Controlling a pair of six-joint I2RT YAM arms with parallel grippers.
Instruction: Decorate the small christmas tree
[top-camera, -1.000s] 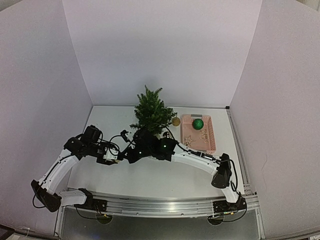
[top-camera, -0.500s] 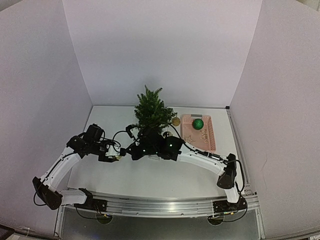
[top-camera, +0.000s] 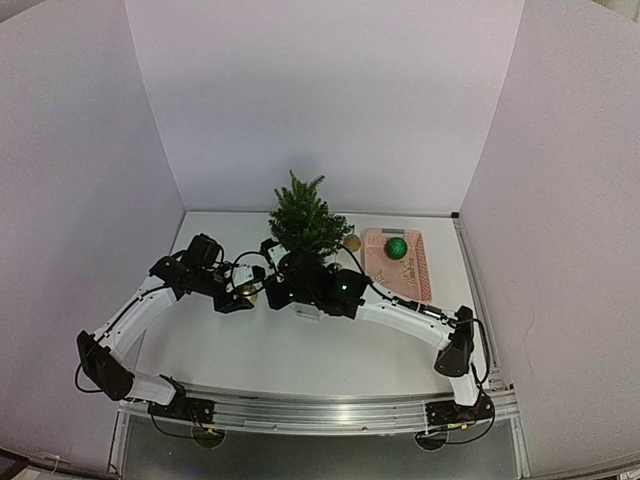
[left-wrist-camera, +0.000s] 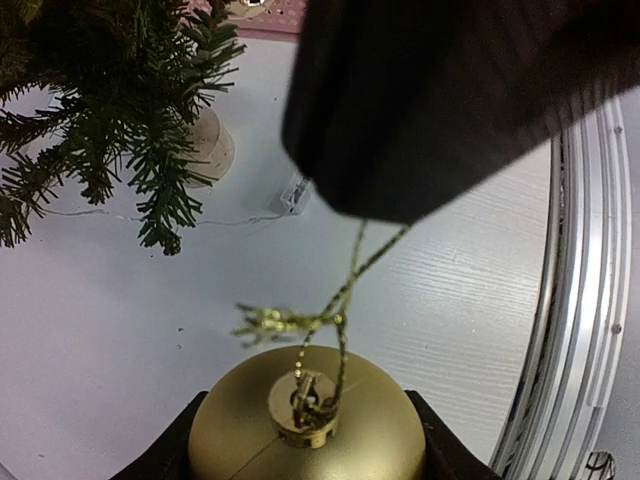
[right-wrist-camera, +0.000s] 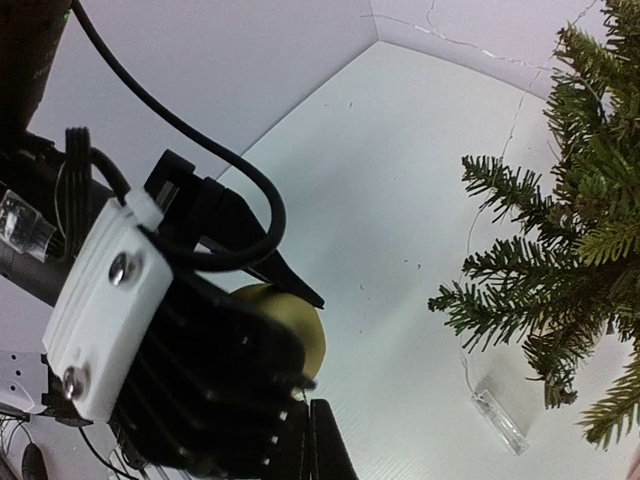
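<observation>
Tree (top-camera: 303, 222) sits at the back of the white table (top-camera: 300, 350), just left of a pink basket (top-camera: 425, 290) holding a green ball (top-camera: 397, 247) and a star (top-camera: 376, 280). White walls (top-camera: 320, 100) all round. Left gripper (top-camera: 240, 297), about half open, grips a gold bauble (left-wrist-camera: 305, 435); right gripper (right-wrist-camera: 312, 445) is pinched shut on its loop (left-wrist-camera: 345, 290), though the pinch itself is hidden.

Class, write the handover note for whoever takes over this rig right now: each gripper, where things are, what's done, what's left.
Left gripper: jaws clamped on a gold bauble.
Right gripper: shut on its hanging loop.
The small christmas tree stands upright at the back; the pink basket right of it holds a green bauble.
Done: a second gold ornament at the tree's right edge, apparently hung.
Left: hang the held bauble, then the basket's.
</observation>
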